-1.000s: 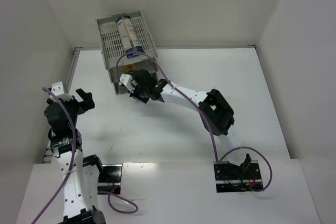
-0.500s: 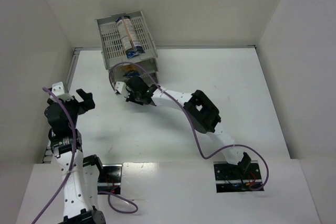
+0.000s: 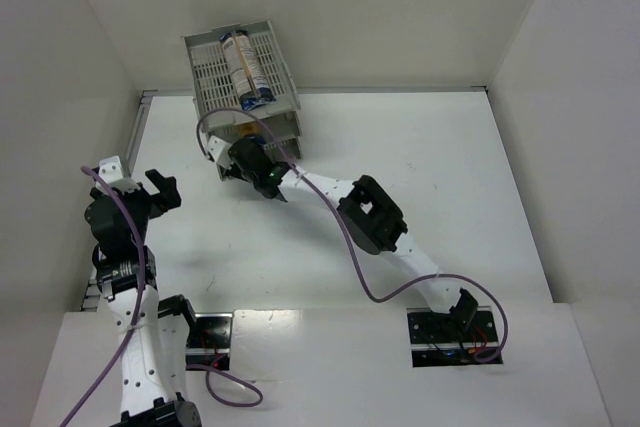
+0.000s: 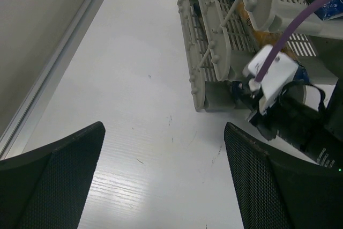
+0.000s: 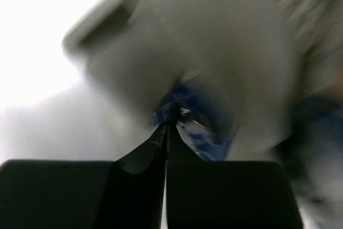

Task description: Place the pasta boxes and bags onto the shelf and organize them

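Observation:
The grey shelf (image 3: 210,72) stands at the table's far left. One pasta packet (image 3: 243,65) lies on its top tier. My right gripper (image 3: 242,159) reaches into the shelf's lower front. Its jaws are shut and empty, with the dark blue end of a second packet (image 5: 195,127) just beyond them in a blurred right wrist view. In the left wrist view the shelf (image 4: 206,52) shows orange pasta (image 4: 260,36) on an inner tier, with the right wrist beside it. My left gripper (image 3: 160,190) is open and empty over bare table, left of the shelf. A third packet cannot be made out.
White walls close in the table on the left, back and right. A metal rail (image 4: 59,63) runs along the left edge. The right arm's purple cable (image 3: 215,122) loops in front of the shelf.
My right arm has stretched further left and forward, and its gripper has moved in under the shelf's front. The left arm has not moved.

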Controlling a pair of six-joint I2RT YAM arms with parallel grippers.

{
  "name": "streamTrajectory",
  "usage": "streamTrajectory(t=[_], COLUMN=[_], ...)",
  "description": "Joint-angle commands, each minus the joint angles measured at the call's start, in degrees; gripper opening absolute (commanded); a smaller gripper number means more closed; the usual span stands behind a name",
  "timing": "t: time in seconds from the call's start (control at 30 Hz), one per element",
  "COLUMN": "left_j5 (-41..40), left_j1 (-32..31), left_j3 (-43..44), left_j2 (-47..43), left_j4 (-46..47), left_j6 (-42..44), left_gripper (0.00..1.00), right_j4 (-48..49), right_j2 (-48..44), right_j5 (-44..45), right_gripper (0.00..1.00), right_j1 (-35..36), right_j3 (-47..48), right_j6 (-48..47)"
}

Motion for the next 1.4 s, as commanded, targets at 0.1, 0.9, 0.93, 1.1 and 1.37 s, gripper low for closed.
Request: streamTrajectory(t=[0.1, 0.9, 0.93, 1.1, 1.37], left_j5=[0.84, 2.42, 2.42, 2.42, -0.31], left_j1=[0.42, -2.3, -2.3, -3.97, -5.82], left_j3=[0.91, -1.2, -1.2, -1.72, -2.26], left_j2=[-0.05, -5.32, -5.32, -7.77, -10.24], left_j4=[3.02, 4.08, 4.08, 4.08, 4.08], left_j6=[0.11, -0.51, -0.51, -0.51, 0.02], left_gripper=[0.99, 0.99, 0.99, 0.99, 0.99], right_j4=[1.23, -57.39, -58.44, -64.68, -71.11], right_j2=[-2.01, -45.26, -45.26, -47.8, -50.36], right_j5=[-0.68, -21.28, -21.27, -24.96, -27.79], right_gripper=[0.0, 1.0, 1.0, 1.0, 1.0], right_j1=[-0.21, -22.83, -26.11, -44.66, -59.7], right_j3=[9.53, -36.0, -36.01, -34.78, -37.32], right_j6=[6.8, 0.57, 0.05, 0.75, 5.4])
